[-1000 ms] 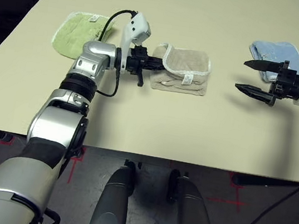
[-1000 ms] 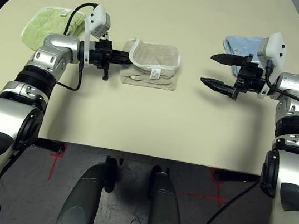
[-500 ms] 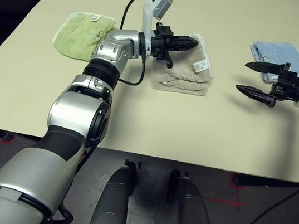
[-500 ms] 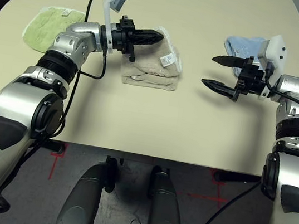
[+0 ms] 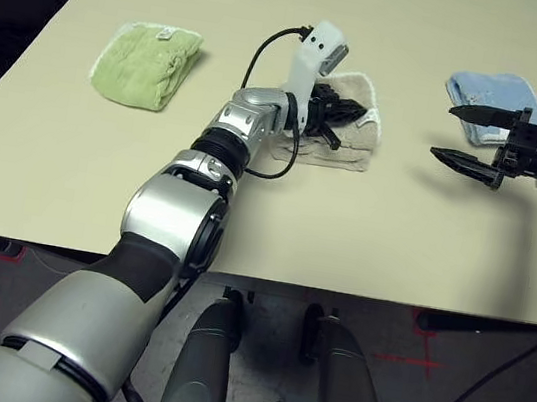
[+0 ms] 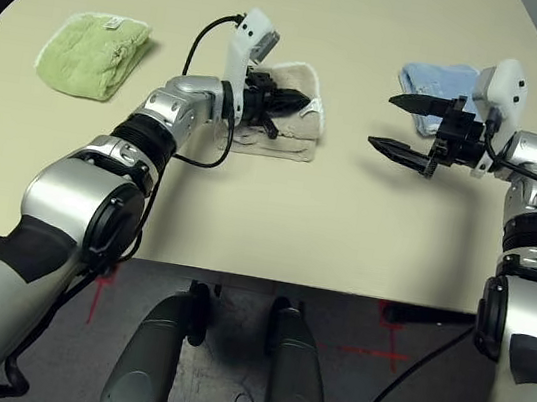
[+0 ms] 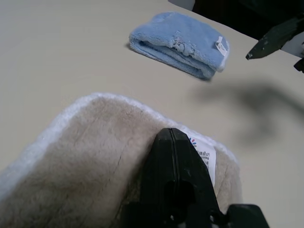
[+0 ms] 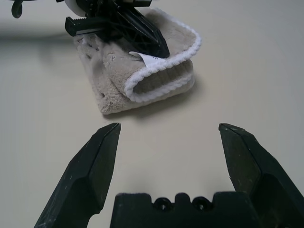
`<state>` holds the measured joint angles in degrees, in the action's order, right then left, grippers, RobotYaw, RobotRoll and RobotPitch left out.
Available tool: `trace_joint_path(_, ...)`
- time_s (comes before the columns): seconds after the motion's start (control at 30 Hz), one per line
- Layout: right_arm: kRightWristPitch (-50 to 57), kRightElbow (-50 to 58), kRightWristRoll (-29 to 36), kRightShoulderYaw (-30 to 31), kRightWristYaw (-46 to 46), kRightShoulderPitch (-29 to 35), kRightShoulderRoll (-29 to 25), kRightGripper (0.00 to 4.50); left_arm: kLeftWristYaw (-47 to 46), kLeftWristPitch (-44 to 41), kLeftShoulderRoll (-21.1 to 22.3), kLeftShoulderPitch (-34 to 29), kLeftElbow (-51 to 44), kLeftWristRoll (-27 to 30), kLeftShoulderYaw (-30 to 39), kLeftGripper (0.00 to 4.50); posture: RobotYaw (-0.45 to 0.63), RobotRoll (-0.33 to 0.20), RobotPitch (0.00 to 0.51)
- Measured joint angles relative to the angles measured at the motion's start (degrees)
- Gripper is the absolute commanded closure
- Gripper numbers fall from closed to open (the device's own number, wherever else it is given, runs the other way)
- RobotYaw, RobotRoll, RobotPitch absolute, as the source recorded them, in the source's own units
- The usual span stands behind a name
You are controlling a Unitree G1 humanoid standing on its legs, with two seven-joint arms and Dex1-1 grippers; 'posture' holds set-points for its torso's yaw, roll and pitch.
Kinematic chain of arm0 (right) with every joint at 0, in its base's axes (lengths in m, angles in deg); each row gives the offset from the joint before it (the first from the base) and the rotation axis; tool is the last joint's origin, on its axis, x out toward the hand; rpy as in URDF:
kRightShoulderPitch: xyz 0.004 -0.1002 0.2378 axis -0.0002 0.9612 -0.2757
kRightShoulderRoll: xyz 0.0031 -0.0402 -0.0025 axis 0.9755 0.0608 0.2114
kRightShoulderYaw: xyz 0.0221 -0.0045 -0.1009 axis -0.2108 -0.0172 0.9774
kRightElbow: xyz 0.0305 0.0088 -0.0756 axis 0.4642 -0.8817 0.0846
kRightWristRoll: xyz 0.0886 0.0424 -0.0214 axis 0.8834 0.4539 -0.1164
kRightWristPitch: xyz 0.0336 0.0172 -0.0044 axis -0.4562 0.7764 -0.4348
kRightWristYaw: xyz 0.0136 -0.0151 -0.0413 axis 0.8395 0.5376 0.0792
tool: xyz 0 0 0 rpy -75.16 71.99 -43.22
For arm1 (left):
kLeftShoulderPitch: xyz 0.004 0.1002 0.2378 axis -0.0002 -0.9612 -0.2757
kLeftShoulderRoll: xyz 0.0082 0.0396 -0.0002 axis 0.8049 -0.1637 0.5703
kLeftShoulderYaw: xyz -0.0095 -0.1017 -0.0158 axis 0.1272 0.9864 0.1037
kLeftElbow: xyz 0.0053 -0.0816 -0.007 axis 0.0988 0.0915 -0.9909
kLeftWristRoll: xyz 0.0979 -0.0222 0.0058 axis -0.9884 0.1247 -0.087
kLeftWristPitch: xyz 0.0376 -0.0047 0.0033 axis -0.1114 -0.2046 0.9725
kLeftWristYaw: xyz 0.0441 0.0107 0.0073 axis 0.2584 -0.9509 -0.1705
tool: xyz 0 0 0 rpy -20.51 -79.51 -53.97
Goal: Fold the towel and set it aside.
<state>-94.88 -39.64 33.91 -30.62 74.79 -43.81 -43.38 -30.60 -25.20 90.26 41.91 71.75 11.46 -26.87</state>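
Left claw point(image 7: 173, 137) pinches towel point(image 7: 90, 156) by white tag point(image 7: 203, 154), print unreadable; right claw point(image 8: 167, 137) wide.

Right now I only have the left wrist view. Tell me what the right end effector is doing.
Observer: The right end effector hangs above the table beside the blue cloth. Its fingers are wide open, pointing toward the towel and holding nothing.
Operator: Report what lies on the towel's other side.
Observer: A green cloth lies folded there, well apart from the towel.
Operator: Describe the towel's fold from the side.
Observer: The left end effector pinches the top layer, which curls over the folded layers beneath, leaving a gap at the fold.
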Motion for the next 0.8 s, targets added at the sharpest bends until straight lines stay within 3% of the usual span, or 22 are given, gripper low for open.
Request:
trace_joint_path(0.2,0.4,0.4,0.1,0.0,0.0,0.1,-0.1,0.00,-0.6,0.9,0.2,0.0,0.1,-1.5,-0.6,4.48,-0.04,0.000,0.259)
trace_joint_path(0.43,0.4,0.5,0.1,0.0,0.0,0.0,-0.1,0.00,5.8,-1.5,1.4,-2.0,0.1,-5.0,-4.8,4.48,-0.04,0.000,0.255)
trace_joint_path(0.67,0.5,0.5,0.2,0.0,0.0,-0.4,0.0,0.00,9.9,-1.8,1.7,-2.1,-0.3,-3.2,-2.5,4.48,-0.03,0.000,0.253)
trace_joint_path(0.8,3.3,0.5,1.9,-1.5,0.1,-1.6,1.5,0.00,15.9,0.8,3.4,0.3,-1.8,1.9,2.4,3.57,-0.02,0.000,0.254)
